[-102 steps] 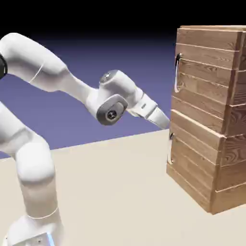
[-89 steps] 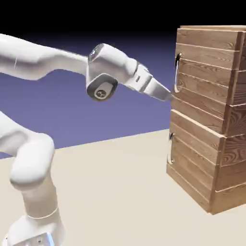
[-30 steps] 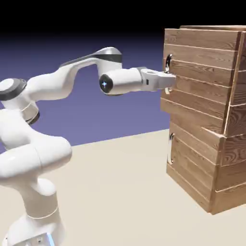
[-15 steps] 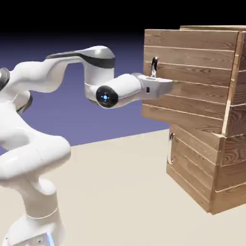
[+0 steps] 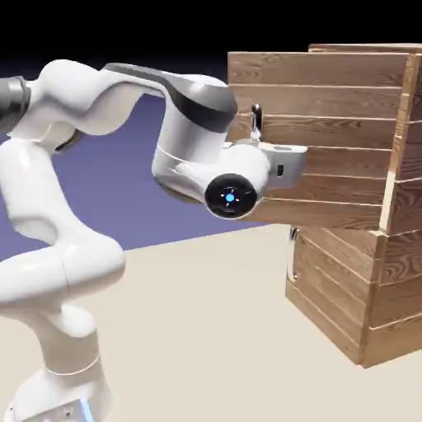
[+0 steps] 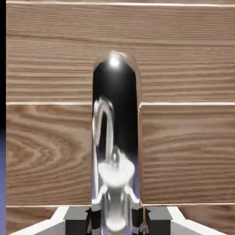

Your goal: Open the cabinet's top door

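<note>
- Brown plank wood fills the right side of the exterior view: that's the cabinet [image 5: 363, 272], and we see it standing on the pale table [image 5: 206, 330] at the right edge of the frame.
- We see the top door [image 5: 330, 136] swung well out from the cabinet body, its free edge reaching toward the upper middle of the frame while the hinge side stays at the right. Its planks now face the camera almost flat on.
- Below it, the lower door [image 5: 330, 288] sits closed, with its small handle [image 5: 293, 235] just peeking out under the open panel.
- The white arm [image 5: 74, 247] rises from the lower left, loops over the top and ends at the door; its round wrist joint with a blue light sits near the frame's centre.
- The gripper [image 5: 280, 157] is level, up against the door's front, clamped narrow on the bar handle [image 5: 256, 119], whose shiny top pokes up just above the hand.
- In the hand view we get the handle [image 6: 114, 137] huge and mirror-like in the middle, running from upper centre down to the bottom edge, wood planks behind it on both sides.
- The two grey fingertips [image 6: 77, 220] sit at the bottom edge, pressed in on either side of the bar, so it's gripped tight between them.
</note>
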Available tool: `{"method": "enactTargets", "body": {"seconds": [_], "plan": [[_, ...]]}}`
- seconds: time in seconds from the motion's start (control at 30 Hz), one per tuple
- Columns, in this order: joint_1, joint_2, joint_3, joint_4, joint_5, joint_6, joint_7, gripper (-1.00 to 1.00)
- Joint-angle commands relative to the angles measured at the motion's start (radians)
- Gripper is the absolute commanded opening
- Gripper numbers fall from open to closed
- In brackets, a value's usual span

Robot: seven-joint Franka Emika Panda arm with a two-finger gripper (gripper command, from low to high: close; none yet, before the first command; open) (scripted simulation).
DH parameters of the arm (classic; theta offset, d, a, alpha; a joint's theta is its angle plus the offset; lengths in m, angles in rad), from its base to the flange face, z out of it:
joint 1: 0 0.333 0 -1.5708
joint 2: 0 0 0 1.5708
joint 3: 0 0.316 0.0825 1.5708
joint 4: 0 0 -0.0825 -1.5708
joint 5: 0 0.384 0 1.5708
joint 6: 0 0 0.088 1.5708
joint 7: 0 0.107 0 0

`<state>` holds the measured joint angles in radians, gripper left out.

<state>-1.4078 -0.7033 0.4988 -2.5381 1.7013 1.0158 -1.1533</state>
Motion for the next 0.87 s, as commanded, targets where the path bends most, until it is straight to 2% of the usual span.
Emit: {"method": "enactTargets", "body": {"seconds": [0.0,0.33,0.63,0.67,0.83], "plan": [[-0.012,0.036,-0.001,0.025,-0.032,-0.022,-0.018,-1.0],[-0.084,0.399,0.021,0.318,-0.329,-0.169,-0.148,-1.0],[-0.075,0.691,0.055,0.595,-0.522,-0.242,-0.164,-1.0],[-0.075,0.691,0.055,0.595,-0.522,-0.242,-0.164,1.0],[-0.089,0.829,0.043,0.737,-0.576,-0.256,-0.133,1.0]]}}
